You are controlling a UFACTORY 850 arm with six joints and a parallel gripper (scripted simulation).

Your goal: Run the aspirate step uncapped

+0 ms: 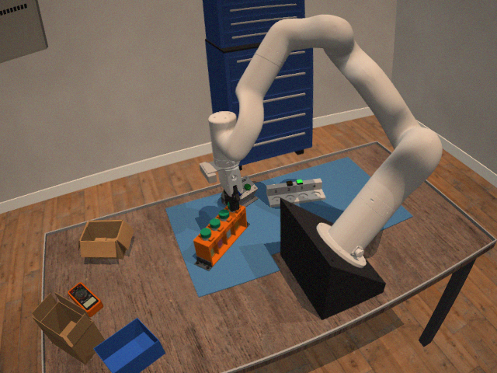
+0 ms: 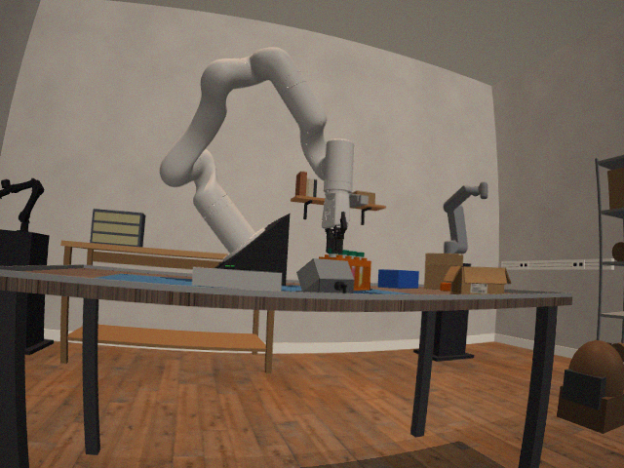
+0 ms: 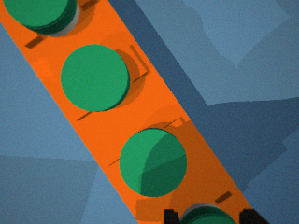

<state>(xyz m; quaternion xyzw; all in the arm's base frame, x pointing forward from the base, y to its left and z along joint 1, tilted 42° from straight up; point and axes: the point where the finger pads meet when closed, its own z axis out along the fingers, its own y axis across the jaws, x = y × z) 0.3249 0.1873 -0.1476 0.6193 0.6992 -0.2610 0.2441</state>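
Observation:
The orange decapping station [image 1: 203,250] [image 3: 100,135] holds four tubes with green caps: tube 1's cap [image 1: 205,232] [image 3: 39,11], tube 2's cap [image 1: 215,223] [image 3: 95,77], tube 3's cap [image 1: 224,214] [image 3: 153,162] and tube 4's cap [image 3: 207,218]. My gripper [image 1: 233,205] [image 2: 334,249] [image 3: 210,218] points down and is shut on tube 4's cap, at its tube. A pale neck edge shows below that cap. The cap tray [image 1: 294,187] [image 2: 236,279] has empty nests. Its green lamp [image 1: 299,182] is lit; its amber lamp [image 1: 289,183] is dark. The fingers partly hide tube 4.
The key housing [image 2: 328,274], with the green READY key [image 1: 247,186], stands just behind my gripper in the top view; the CYCLE key is mostly hidden. Two cardboard boxes [image 1: 105,249] [image 1: 66,325], a multimeter [image 1: 85,298] and a blue bin [image 1: 129,346] stand left of the mat.

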